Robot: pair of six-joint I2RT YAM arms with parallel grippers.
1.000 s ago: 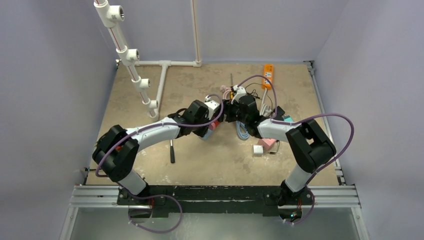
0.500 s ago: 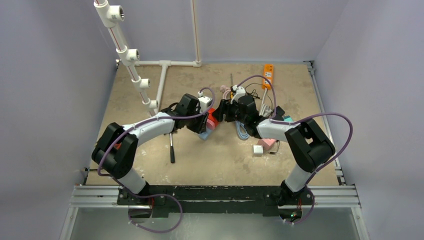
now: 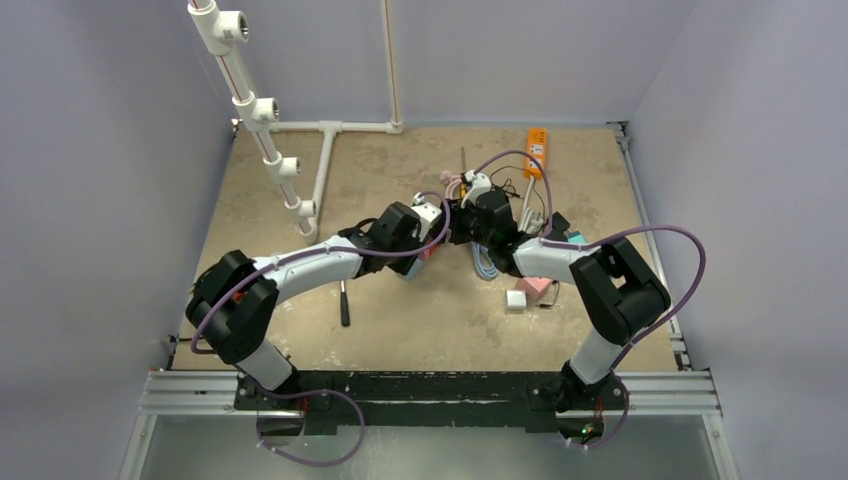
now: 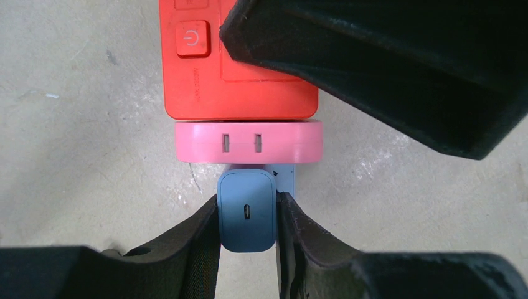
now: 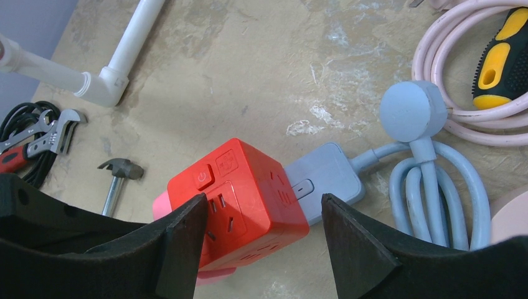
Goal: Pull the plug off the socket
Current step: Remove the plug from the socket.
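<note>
One red socket (image 4: 240, 75), one blue plug (image 4: 246, 212)

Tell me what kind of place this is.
Likely a robot lab test cell, workshop-themed: white pipe rig, a hammer and wrench on the tan tabletop, and a red socket cube.

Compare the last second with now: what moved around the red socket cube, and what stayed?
The left pincer pulled away to the left half a second ago, uncovering the red socket cube, then came back right to its spot of a second ago. It now clamps the blue plug. The right pincer, astride the cube, the hammer and the orange power strip stayed put.
</note>
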